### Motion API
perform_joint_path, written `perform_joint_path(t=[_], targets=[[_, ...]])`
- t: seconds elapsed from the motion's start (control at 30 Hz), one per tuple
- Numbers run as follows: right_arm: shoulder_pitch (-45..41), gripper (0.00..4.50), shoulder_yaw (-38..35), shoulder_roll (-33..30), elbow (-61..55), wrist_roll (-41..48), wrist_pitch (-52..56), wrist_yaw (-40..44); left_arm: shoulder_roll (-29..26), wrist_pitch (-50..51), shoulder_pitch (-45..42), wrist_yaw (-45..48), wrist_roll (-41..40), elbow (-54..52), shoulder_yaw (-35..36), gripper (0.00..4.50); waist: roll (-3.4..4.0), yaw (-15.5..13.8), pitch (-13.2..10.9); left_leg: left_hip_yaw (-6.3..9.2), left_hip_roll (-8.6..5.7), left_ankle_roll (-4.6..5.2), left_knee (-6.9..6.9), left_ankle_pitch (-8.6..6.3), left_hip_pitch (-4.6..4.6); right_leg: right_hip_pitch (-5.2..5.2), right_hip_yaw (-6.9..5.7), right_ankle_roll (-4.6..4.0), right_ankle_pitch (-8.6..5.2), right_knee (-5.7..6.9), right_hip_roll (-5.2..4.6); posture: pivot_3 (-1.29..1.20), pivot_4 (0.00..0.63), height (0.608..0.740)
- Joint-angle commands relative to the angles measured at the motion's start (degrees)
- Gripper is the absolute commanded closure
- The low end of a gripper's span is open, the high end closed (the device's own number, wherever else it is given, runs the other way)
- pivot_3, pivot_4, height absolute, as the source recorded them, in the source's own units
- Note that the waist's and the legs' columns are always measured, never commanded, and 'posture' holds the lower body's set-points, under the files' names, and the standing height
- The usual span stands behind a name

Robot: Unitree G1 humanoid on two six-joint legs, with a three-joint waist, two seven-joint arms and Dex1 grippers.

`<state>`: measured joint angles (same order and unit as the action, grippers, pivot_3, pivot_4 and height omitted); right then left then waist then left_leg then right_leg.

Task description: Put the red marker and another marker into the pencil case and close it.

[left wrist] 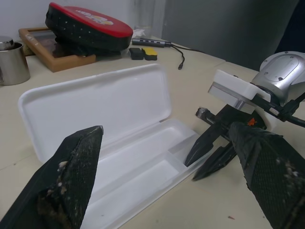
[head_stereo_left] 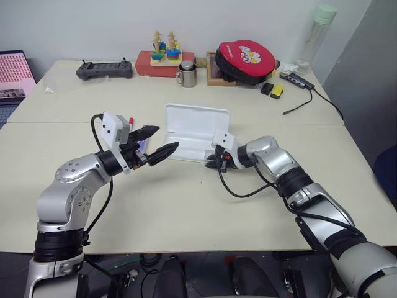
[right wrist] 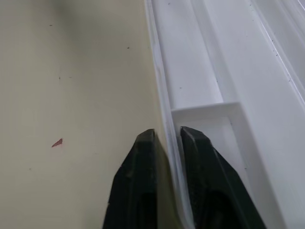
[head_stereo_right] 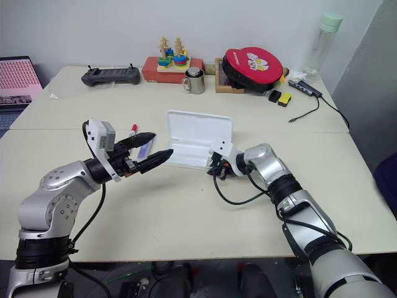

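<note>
The pencil case (head_stereo_left: 197, 126) lies open in the middle of the table, its lid tilted back and its tray (left wrist: 143, 167) empty. My right gripper (right wrist: 167, 139) is shut on the tray's front rim at its right end; it also shows in the head views (head_stereo_left: 214, 162). My left gripper (head_stereo_left: 166, 138) hovers open just left of the case, pointing at it, with nothing between its fingers. Behind that hand lies the red marker (head_stereo_right: 133, 129), mostly hidden. A bit of the light-purple marker (head_stereo_right: 145, 149) shows on the table under the left fingers.
Along the far edge stand a black controller (head_stereo_left: 104, 69), a stacking toy on a red box (head_stereo_left: 162, 57), a steel mug (head_stereo_left: 187, 74), a red and black round pad (head_stereo_left: 245, 60), a bottle (head_stereo_left: 317, 32) and a cabled hub (head_stereo_left: 296, 79). A laptop (head_stereo_left: 13, 74) sits far left.
</note>
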<state>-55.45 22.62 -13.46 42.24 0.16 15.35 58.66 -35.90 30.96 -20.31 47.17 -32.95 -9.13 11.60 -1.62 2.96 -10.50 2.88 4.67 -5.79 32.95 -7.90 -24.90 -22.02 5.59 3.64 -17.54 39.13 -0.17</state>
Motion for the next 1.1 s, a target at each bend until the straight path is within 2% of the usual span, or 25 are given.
perform_joint_path(t=[0.03,0.17,0.4,0.57,0.67,0.77,0.93,1.1], targets=[[-1.02,4.46,-1.71,0.05,-0.63,-0.38,-1.09,0.30,-0.82,-0.35,-0.95,0.48,-0.57,-0.92,0.65,0.00,0.00,0.00,0.00,0.00,0.00,0.00,0.00,0.00,0.00,0.00,0.00,0.00,0.00,0.00,0.00,0.00,0.150,0.740],[0.37,4.46,-1.88,-0.33,-2.83,-0.32,-2.58,1.29,-1.02,0.05,-0.33,0.37,-0.76,-1.25,0.95,0.00,0.00,0.00,0.00,0.00,0.00,0.00,0.00,0.00,0.00,0.00,0.00,0.00,0.00,0.00,0.00,0.00,0.150,0.740],[9.30,4.46,1.38,-3.78,-18.09,0.61,-0.85,9.73,-6.37,-0.97,5.15,1.76,1.01,1.68,5.13,0.00,0.01,0.25,-0.01,0.00,0.00,-0.01,-0.11,-0.01,-0.01,-0.04,-0.01,-0.05,-0.03,-0.02,0.00,0.00,0.150,0.740],[12.36,4.46,2.06,-4.67,-22.67,0.05,1.30,9.85,-7.14,-1.46,6.81,1.31,0.49,3.49,7.42,0.00,0.02,0.26,-0.02,0.00,0.02,-0.01,-0.11,-0.01,0.00,-0.04,-0.03,-0.07,-0.06,-0.01,0.00,0.00,0.150,0.740],[12.34,4.46,1.97,-4.43,-22.91,0.03,1.82,9.45,-7.22,-2.75,6.91,-0.89,3.21,6.98,7.58,0.00,0.03,0.27,-0.02,0.00,0.02,-0.01,-0.06,-0.01,0.01,-0.04,-0.02,-0.01,-0.06,-0.01,0.00,0.00,0.150,0.740],[11.55,3.99,0.99,-4.13,-23.77,1.00,2.83,9.22,-5.80,-3.51,5.06,-5.03,5.53,10.50,7.24,0.00,0.03,0.26,-0.02,0.00,0.02,-0.01,-0.04,0.00,0.04,-0.03,-0.02,0.03,-0.04,0.00,0.00,0.00,0.150,0.740],[11.52,2.83,-1.46,-4.16,-27.47,3.66,4.85,8.75,-3.79,-5.63,0.97,-11.31,8.80,15.93,7.25,0.00,0.01,0.05,-0.01,0.00,0.01,-0.01,-0.03,0.00,0.01,-0.03,-0.01,0.01,-0.02,-0.01,0.00,0.00,0.150,0.740],[11.41,1.58,-9.39,0.22,-32.98,11.45,8.75,3.45,0.20,-6.04,-6.75,-21.14,13.63,24.95,5.39,0.00,0.01,-0.30,-0.01,0.04,0.01,-0.01,-0.03,0.00,0.00,-0.03,-0.03,-0.01,-0.01,0.03,0.01,0.00,0.150,0.740]])
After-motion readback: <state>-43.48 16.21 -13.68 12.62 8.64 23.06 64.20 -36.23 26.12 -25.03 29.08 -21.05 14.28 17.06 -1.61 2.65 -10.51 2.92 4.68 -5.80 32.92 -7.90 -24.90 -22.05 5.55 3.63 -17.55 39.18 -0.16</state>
